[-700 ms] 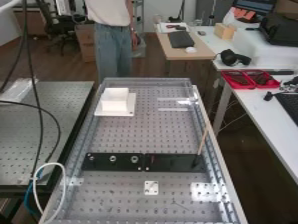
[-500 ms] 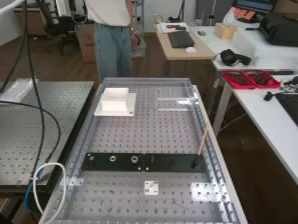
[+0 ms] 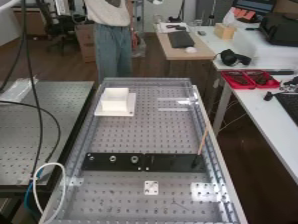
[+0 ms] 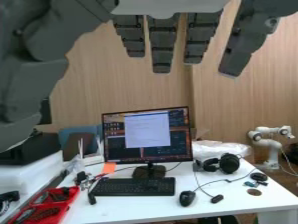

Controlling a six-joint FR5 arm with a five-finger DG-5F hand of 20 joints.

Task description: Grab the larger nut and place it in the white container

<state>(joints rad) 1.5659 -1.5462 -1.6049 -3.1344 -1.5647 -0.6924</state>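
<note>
- Robot hand (image 4: 163, 45): spreading straight fingers apart.
- Smaller nut (image 3: 91, 158): standing on black bar (image 3: 124, 165).
- Larger nut (image 3: 113, 158): standing on same bar, smaller nut's three o'clock.
- White container (image 3: 115, 101): sitting at larger nut's twelve o'clock.
- Bearing (image 3: 134, 159): standing at larger nut's three o'clock.

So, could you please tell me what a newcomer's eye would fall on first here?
Probably the dark, open hand in the wrist view, before a lit monitor. In the high view, it would be the white container near the bench's far left corner, then the red trays on the right-hand desk.
</note>
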